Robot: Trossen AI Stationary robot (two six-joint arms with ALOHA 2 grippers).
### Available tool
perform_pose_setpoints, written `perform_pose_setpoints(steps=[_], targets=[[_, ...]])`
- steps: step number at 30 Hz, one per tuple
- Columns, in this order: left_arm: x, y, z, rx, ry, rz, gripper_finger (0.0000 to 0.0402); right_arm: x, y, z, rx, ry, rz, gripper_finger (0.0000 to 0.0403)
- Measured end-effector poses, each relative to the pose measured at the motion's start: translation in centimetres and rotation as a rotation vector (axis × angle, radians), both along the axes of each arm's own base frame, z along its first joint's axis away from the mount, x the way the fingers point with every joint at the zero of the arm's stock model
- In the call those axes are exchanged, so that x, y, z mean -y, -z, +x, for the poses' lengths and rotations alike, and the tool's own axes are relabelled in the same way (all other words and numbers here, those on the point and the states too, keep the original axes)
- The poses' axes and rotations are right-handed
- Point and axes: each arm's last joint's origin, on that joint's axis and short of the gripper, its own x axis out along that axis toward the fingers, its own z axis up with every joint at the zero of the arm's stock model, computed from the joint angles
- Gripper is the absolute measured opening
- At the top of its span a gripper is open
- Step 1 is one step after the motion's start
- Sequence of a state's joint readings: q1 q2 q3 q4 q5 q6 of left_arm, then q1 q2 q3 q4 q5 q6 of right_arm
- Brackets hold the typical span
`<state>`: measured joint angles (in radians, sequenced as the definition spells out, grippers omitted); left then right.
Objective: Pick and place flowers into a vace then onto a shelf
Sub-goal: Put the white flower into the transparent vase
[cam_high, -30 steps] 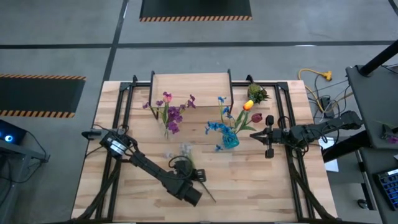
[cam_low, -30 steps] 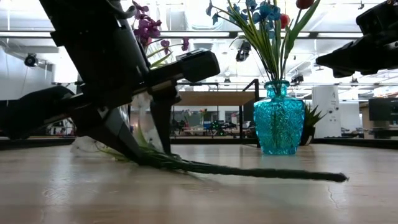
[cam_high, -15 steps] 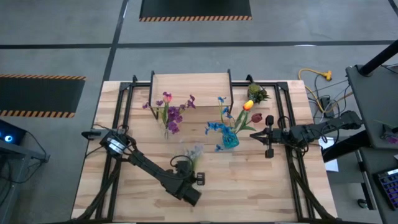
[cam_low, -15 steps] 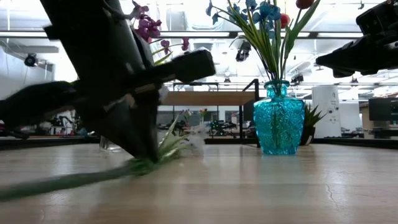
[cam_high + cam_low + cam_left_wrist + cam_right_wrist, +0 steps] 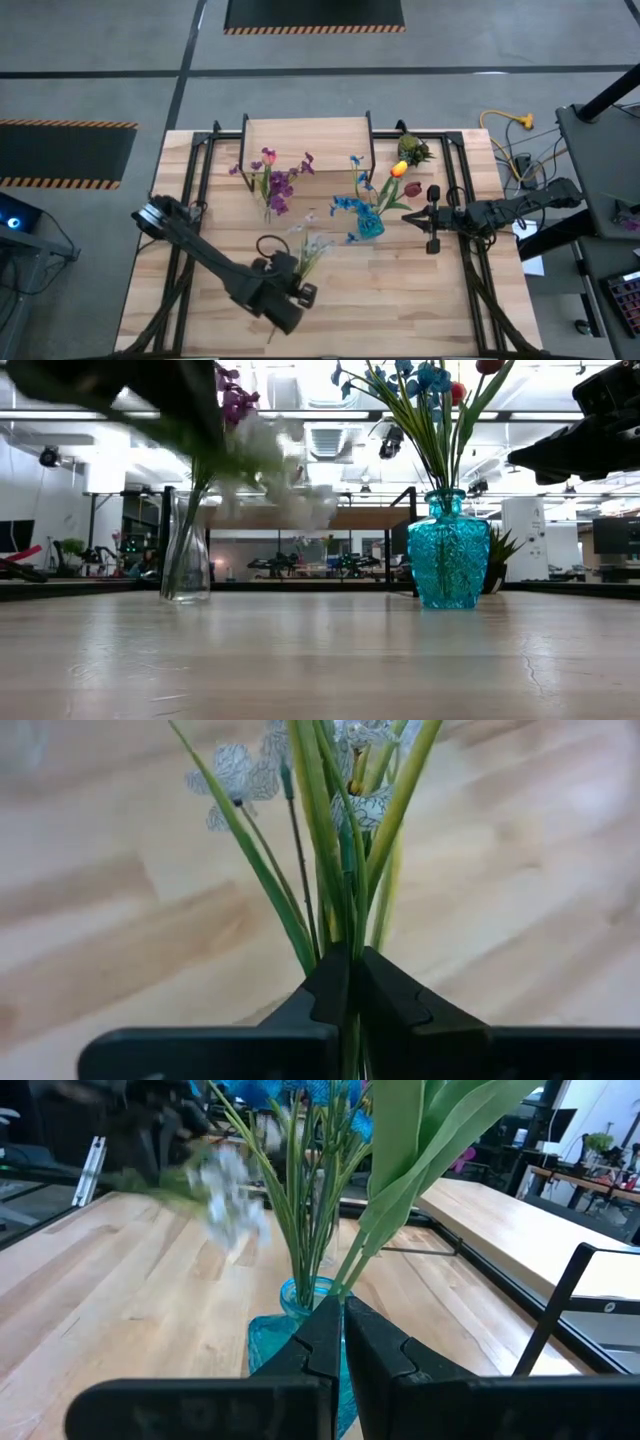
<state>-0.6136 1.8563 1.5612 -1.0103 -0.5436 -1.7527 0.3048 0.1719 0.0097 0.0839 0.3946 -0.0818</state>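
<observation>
Fingers of left gripper [image 5: 349, 982] clamped on white flower [image 5: 362, 805] around the middle of its stem, lifted off table, long axis running fwd toward blue vase [image 5: 370, 224]. Clear vase [image 5: 186, 550] also near. Right gripper [image 5: 344, 1330] shut, empty, beside blue vase.

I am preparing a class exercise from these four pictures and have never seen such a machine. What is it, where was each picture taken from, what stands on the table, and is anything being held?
Two dark robot arms work at a wooden table. One picture looks down from above, one looks level across the tabletop, and two come from cameras on the arms' wrists. On the table stand a clear vase with purple flowers, a blue vase with more flowers, and a small shelf. The left gripper is shut on a white flower, lifted off the table. The right gripper is shut and empty beside the blue vase.
</observation>
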Motion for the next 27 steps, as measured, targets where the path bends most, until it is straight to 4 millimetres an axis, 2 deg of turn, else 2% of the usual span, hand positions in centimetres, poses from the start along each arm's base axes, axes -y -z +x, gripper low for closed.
perform_pose_setpoints(steps=[6, 10, 17, 22, 27], targets=[[0.2, -3.6, -2.3, 0.091, 0.208, 0.227, 0.0, 0.0, 0.0, 0.0, -0.001, 0.0, 0.0, 0.0008], [0.2, -4.8, -3.3, 0.116, 0.292, 0.382, 0.0, 0.0, 0.0, 0.0, 0.0, 0.0, 0.0, 0.0009], [-0.2, -4.9, -3.8, 0.119, 0.344, 0.639, 0.0, 0.0, 0.0, 0.0, 0.0, -0.001, -0.004, 0.0008], [-0.3, -4.4, -3.2, 0.21, 0.354, 0.69, 0.0, 0.0, 0.0, 0.0, 0.0, -0.001, -0.015, 0.0008], [-0.2, -3.7, -2.2, 0.348, 0.471, 0.697, 0.0, 0.0, 0.0, 0.0, -0.001, -0.001, -0.026, 0.0008]])
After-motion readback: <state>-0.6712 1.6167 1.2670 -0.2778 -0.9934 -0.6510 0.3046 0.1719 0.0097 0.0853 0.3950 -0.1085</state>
